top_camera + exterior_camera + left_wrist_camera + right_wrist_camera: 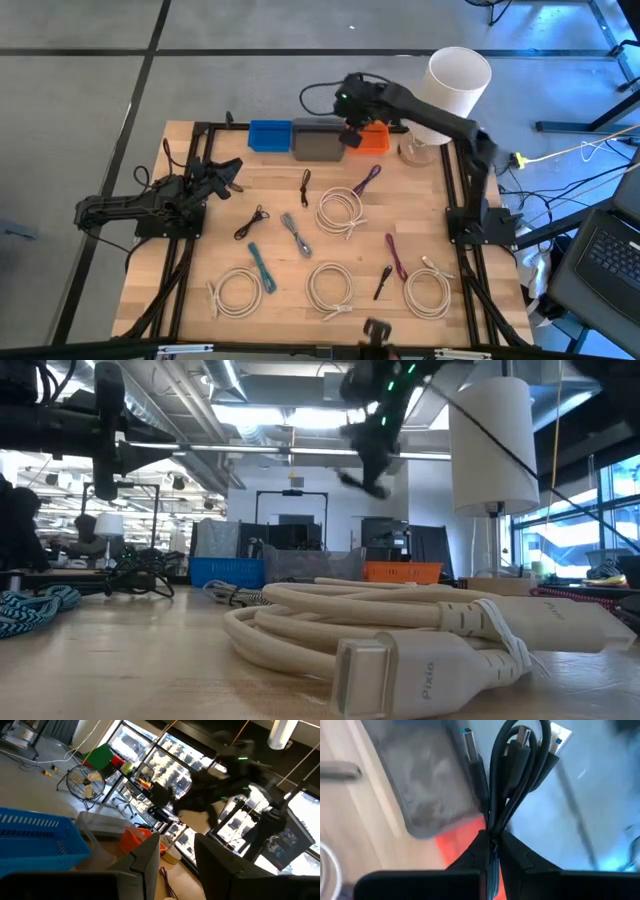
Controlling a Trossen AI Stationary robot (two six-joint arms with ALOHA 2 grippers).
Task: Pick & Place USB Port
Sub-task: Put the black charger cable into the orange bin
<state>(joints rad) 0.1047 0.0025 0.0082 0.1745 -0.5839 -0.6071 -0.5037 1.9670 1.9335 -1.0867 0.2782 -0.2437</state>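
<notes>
Right wrist view alone shows right gripper [491,851] pinching black USB cable [512,775].

Grey concrete floor [90,90] around the wooden counter [420,200]; open workshop behind, bright ceiling lights [270,415], big windows [610,500], white lamp [490,445].

Bins [320,140] behind scattered cables [340,210]

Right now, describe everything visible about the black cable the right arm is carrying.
The black cable is a thin, glossy cord folded into a loose bundle of loops, with metal USB plugs sticking out at its free end. The right end effector is shut on its middle, holding it in the air above the grey bin and orange bin.
</notes>
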